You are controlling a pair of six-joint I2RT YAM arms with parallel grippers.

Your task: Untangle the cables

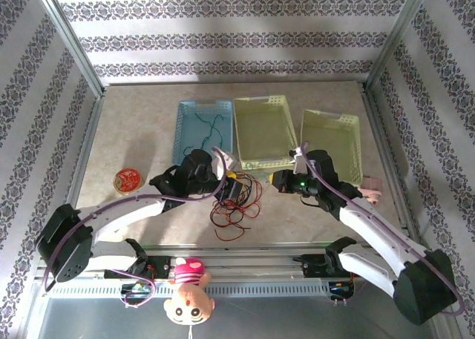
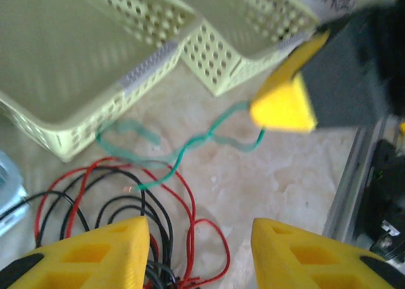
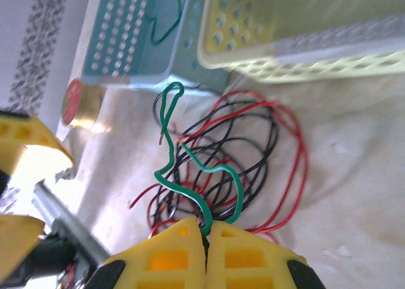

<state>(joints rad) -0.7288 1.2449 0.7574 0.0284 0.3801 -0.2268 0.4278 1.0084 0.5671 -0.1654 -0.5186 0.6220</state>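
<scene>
Beige, stone-patterned laminate covers the table (image 1: 141,205) in the top view. On it stand a blue basket (image 1: 185,135) and two pale yellow baskets (image 1: 260,157), all of plastic with perforated walls. A loose bundle of wires (image 1: 236,205) lies near the front edge, between the two grippers. The left arm comes in bent from the left, and the left gripper (image 1: 230,179) is above the bundle. The right gripper (image 1: 276,180) is just beside the bundle on the right. A round red tin (image 1: 128,180) sits well apart on the left.

From the left wrist, its two yellow fingers (image 2: 95,251) stand clearly apart, and I cannot tell if they touch anything. Below them the thin red wire (image 2: 190,203) and the black wire (image 2: 123,203) make crossing loops on the table. A wavy green wire (image 2: 183,153) hangs in the air and runs up to the yellow tip of the right gripper.

From the right wrist, the jaws are pressed together and clamped on the green wire, which rises in bends above the red and black loops. Another green strand (image 3: 168,23) lies inside the blue basket.
</scene>
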